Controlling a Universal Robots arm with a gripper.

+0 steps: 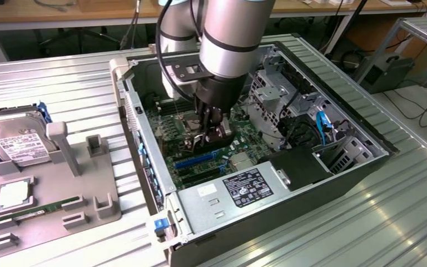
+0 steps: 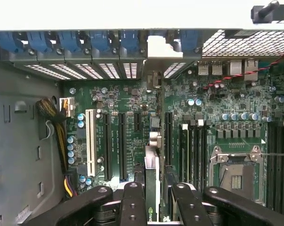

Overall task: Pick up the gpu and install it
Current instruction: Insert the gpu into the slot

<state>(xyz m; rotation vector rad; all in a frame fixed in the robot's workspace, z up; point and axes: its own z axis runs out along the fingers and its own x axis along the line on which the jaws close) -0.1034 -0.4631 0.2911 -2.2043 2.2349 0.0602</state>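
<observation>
Metal-slatted bench [image 1: 58,83] holds an open computer case [image 1: 362,167]; jaws clamped on the gpu [image 2: 151,188], upright over the motherboard [image 2: 127,101].

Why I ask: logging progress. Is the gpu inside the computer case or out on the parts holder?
Inside the computer case: the gpu stands on edge, gripped by the end effector, over the motherboard. Seated: cannot tell.
</observation>
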